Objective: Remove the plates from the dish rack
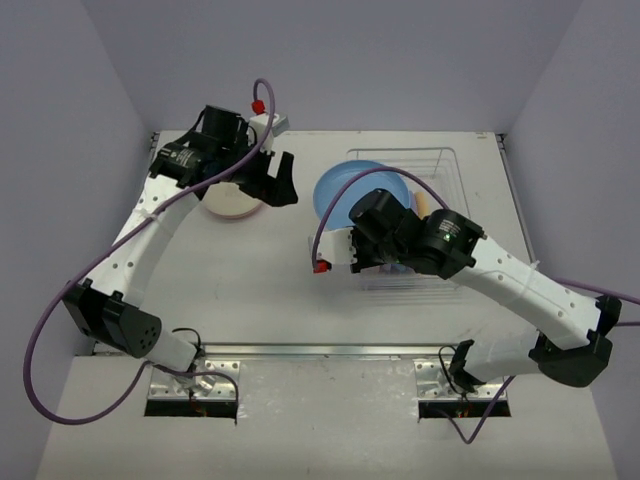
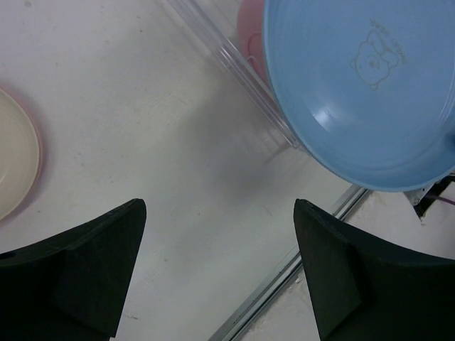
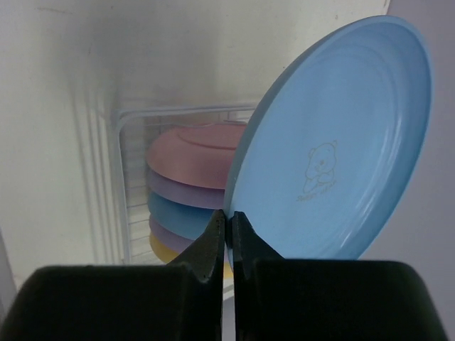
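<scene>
A small bear outline (image 3: 320, 160) is showing on the blue plate (image 3: 334, 142), with a line of tiny writing under it that is too small to read. From the left wrist view the same bear (image 2: 377, 60) is facing that camera.

The right hand (image 3: 229, 234) is clamping the blue plate by its rim, both fingers pressed together on the edge at about 7 o'clock of the disc. In the right wrist view the plate is standing on edge and leaning, its long axis running from the fingers up toward 1 o'clock. From the top camera it is hanging tilted over the 9 o'clock end of the dish rack (image 1: 450, 160), which is sitting at about 1 o'clock on the table (image 1: 250, 290).

Five more plates are sitting in the rack, one behind another: a pink plate (image 3: 199, 153), a lilac plate (image 3: 185, 188), a second blue one (image 3: 178, 213), a purple plate (image 3: 167, 231) and a yellow plate (image 3: 160, 249) that is mostly hidden.

The left hand (image 2: 220, 213) is hovering over bare table at about 10 o'clock, its fingers standing well apart with nothing between them. Just beside it a cream plate (image 2: 14, 156) is lying flat, with a pink edge showing under it.
</scene>
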Robot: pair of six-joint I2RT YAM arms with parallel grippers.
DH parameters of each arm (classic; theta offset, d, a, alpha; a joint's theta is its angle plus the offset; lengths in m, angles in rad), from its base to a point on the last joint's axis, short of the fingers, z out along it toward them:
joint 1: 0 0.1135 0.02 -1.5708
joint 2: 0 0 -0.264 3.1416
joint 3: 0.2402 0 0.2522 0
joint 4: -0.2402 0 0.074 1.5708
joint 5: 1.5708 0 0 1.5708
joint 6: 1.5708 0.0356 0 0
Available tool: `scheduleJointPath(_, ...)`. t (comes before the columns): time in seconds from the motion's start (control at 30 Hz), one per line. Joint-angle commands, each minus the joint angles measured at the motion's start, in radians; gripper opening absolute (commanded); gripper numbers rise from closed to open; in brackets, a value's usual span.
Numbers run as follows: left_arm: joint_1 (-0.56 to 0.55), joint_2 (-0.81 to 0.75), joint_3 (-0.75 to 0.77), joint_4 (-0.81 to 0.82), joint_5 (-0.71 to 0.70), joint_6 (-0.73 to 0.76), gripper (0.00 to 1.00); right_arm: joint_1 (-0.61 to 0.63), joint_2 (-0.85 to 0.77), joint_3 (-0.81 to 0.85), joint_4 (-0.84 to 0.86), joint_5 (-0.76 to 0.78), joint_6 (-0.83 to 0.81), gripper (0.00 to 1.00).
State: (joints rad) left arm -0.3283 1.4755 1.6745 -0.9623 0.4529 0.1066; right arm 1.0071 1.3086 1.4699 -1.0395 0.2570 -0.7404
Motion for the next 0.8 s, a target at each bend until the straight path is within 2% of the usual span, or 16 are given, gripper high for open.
scheduleJointPath(0.0, -0.039, 0.035, 0.032, -0.007, 0.035, 0.018, 0.81, 0.074, -0.053, -0.048, 0.126, 0.174, -0.089, 0.00)
scheduleJointPath(0.27, -0.093, 0.072, 0.026, 0.003, 0.041, 0.022, 0.79, 0.106, -0.049, -0.089, 0.137, 0.189, -0.114, 0.00)
scheduleJointPath(0.7, -0.097, 0.069, 0.004, 0.042, 0.066, 0.001, 0.70, 0.164, -0.046, -0.163, 0.159, 0.216, -0.127, 0.00)
scheduleJointPath(0.77, -0.095, 0.068, -0.004, 0.047, 0.060, -0.002, 0.65, 0.166, -0.054, -0.158, 0.157, 0.212, -0.124, 0.00)
